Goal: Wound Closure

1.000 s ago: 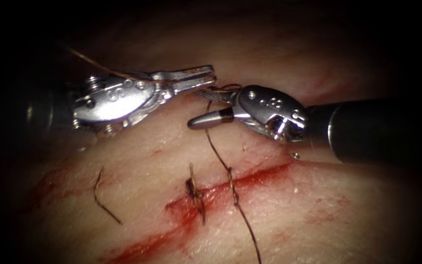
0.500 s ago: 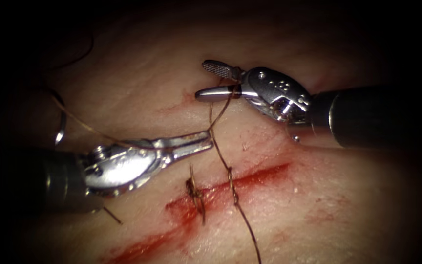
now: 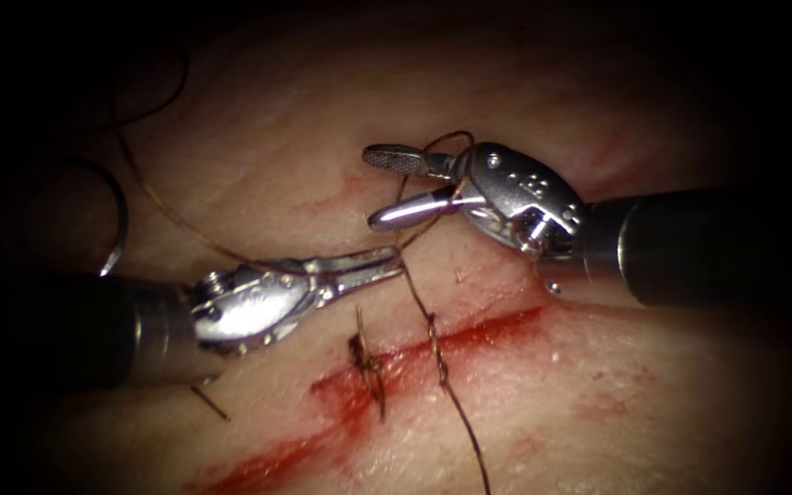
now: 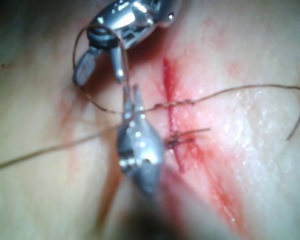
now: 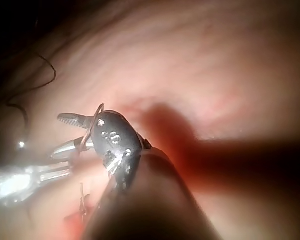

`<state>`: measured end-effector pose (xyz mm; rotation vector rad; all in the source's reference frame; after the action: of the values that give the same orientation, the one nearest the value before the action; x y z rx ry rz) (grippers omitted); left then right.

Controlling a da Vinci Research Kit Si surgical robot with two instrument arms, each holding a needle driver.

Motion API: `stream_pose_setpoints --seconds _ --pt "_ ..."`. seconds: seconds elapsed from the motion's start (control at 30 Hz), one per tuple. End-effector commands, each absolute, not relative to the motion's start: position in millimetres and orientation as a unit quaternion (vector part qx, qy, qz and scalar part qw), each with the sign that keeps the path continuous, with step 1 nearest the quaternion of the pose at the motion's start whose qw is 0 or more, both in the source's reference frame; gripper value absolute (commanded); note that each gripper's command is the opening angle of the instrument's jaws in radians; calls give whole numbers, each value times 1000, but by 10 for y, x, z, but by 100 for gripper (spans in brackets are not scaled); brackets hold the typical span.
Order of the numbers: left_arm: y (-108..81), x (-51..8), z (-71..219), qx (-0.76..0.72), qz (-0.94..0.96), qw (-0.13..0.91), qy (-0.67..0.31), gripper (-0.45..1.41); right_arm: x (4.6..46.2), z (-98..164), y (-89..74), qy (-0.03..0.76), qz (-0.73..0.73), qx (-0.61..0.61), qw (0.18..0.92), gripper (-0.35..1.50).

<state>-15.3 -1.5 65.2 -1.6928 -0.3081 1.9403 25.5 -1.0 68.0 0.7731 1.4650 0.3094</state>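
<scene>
left tool [image 3: 394, 261], clamped on the thread [image 3: 419, 307], is edging back toward the open, thread-looped right tool [image 3: 387, 188] above it after swinging down, working a knot over the cut [image 3: 469, 335].

You see pale pink tissue [image 3: 598, 403] with faint reddish streaks, and a cut [image 3: 469, 335] lined with bright red fluid [image 3: 268, 467]. Your thread [image 3: 428, 321] is dark brown, lighter tan where it runs off to the left. Both tools, left [image 3: 396, 263] and right [image 3: 370, 188], are shiny silver on dark grey shafts; the right tool's upper jaw carries a fine cross-hatched grip. The needle [image 3: 119, 225] glints silver
</scene>
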Motion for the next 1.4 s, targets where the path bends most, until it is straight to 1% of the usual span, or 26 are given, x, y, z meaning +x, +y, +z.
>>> stream_pose_setpoints --seconds 0.03,0.27,0.43,0.6,0.8,0.87,1.07,1.27,1.4 --pt "-20 -158 661 -626 722 270 -118 -45 258 678 -16 654 116 361 654 106" --pt "-28 -154 689 -611 733 270 -127 -45 245 651 -10 658 59 413 627 104" --pt "-28 -149 701 -606 738 267 -133 -45 239 638 -22 657 -22 413 630 106" --pt "-28 -149 701 -606 738 266 -133 -45 235 636 -35 673 -96 404 611 106" --pt "-41 -154 691 -604 739 266 -134 -45 228 638 -48 634 -200 420 617 103" --pt "-47 -157 687 -604 739 266 -135 -45 229 641 -53 630 -218 427 611 101" --pt "-59 -166 680 -606 738 261 -141 -45 238 654 -89 579 -304 442 613 99" --pt "-62 -166 677 -607 737 259 -143 -45 248 665 -122 550 -358 443 611 98" --pt "-61 -166 679 -606 739 257 -144 -45 251 661 -143 530 -379 456 606 93"
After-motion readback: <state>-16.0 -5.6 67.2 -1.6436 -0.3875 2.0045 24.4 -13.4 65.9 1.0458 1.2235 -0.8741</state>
